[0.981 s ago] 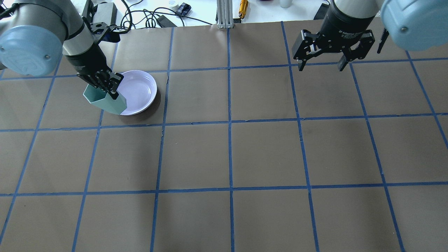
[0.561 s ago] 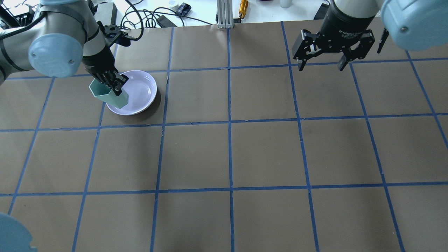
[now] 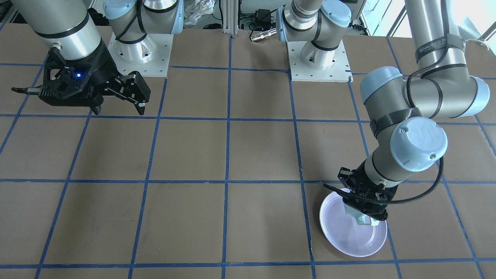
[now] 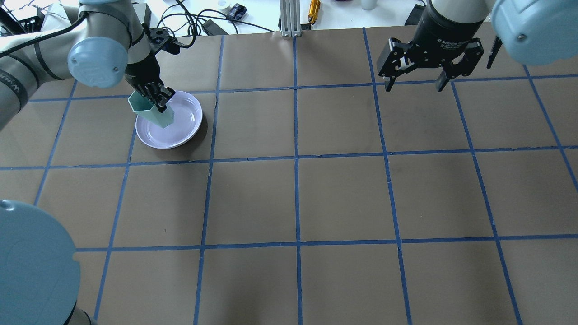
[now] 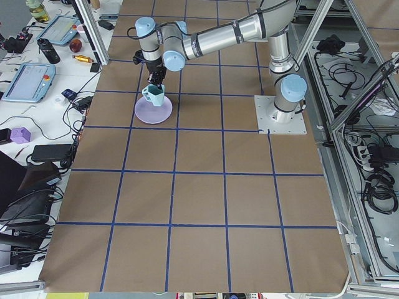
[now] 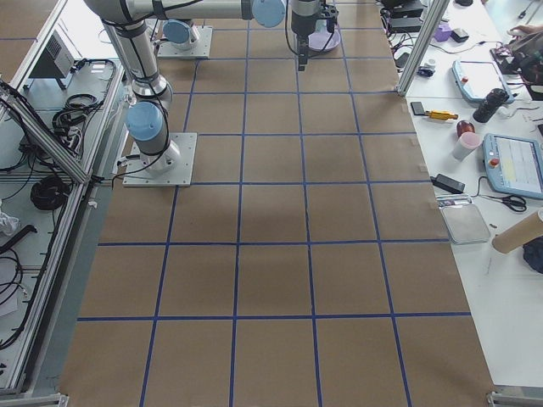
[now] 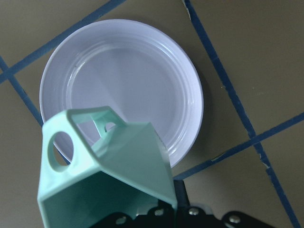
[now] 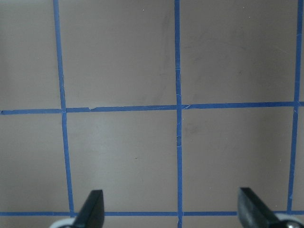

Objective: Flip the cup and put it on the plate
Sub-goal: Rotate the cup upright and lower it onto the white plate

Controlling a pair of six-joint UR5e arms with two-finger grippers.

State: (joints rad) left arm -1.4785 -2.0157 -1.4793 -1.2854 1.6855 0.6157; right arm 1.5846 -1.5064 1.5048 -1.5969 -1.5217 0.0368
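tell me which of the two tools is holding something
The left tool, shut on the mint cup over the plate; the right tool hangs open and empty.

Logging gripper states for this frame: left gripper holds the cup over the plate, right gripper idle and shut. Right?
Not quite. The right gripper is open: the right wrist view shows its fingers spread wide with nothing between them. The rest stands: the left gripper holds the cup over the plate, and the right one is idle.
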